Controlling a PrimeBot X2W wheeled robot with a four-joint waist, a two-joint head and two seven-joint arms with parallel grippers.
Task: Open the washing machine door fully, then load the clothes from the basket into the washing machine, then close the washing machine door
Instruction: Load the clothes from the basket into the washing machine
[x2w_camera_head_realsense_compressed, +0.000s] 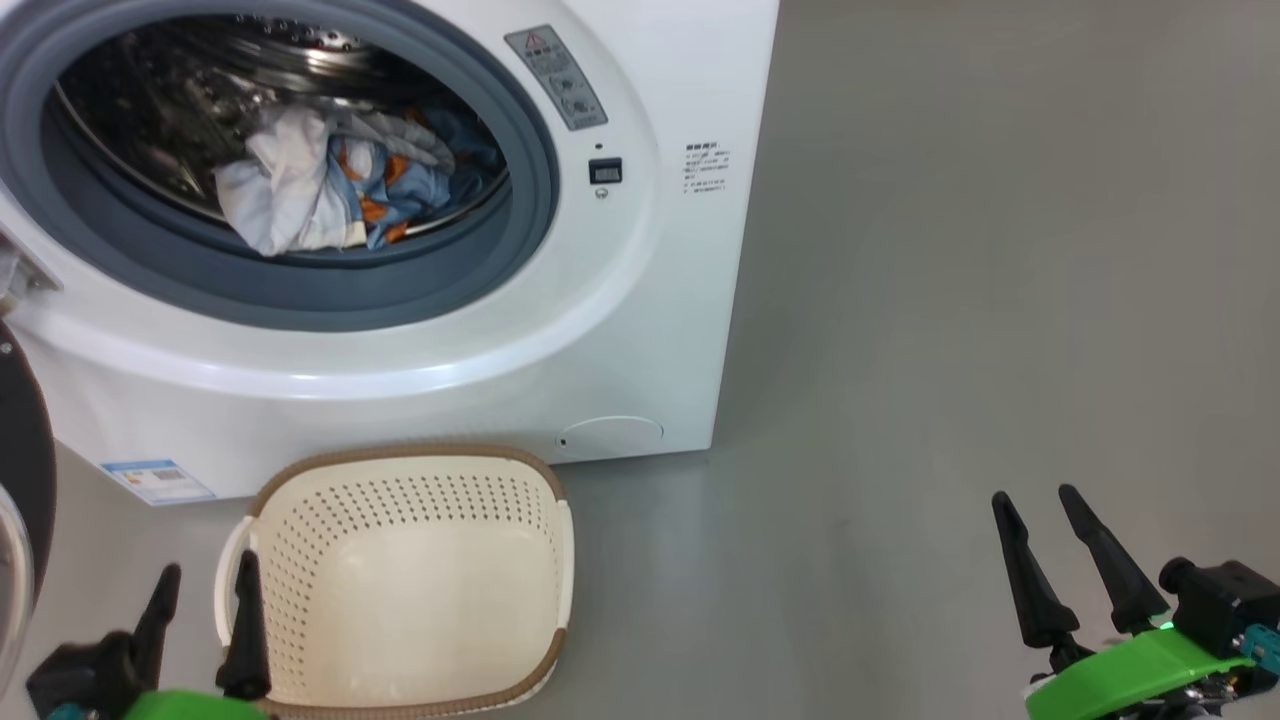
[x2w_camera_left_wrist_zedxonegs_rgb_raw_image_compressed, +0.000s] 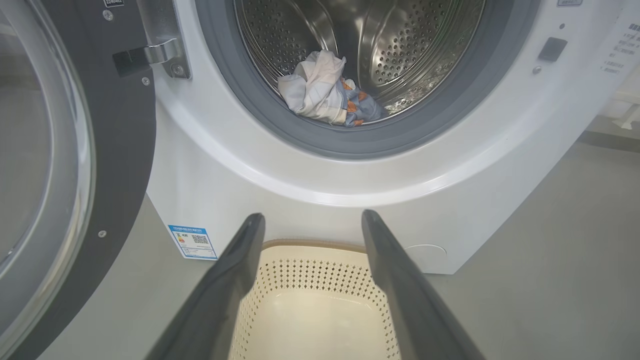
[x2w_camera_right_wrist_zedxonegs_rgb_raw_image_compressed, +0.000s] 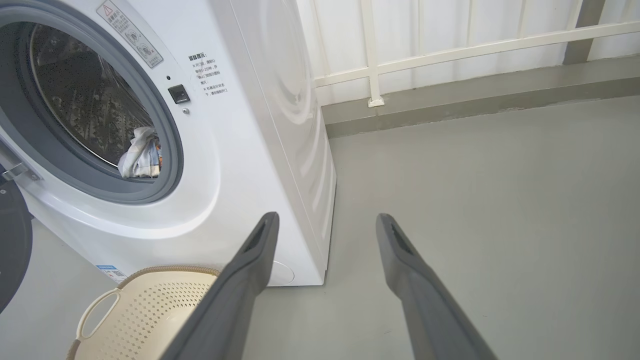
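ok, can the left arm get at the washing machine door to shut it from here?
Probably yes. The washing machine door hangs open close to the left of the left pincer, with only floor between. The pincer is open and empty; the basket lies below it, off that path.

I saw the grey floor bearing the washing machine, with the basket standing just before it.
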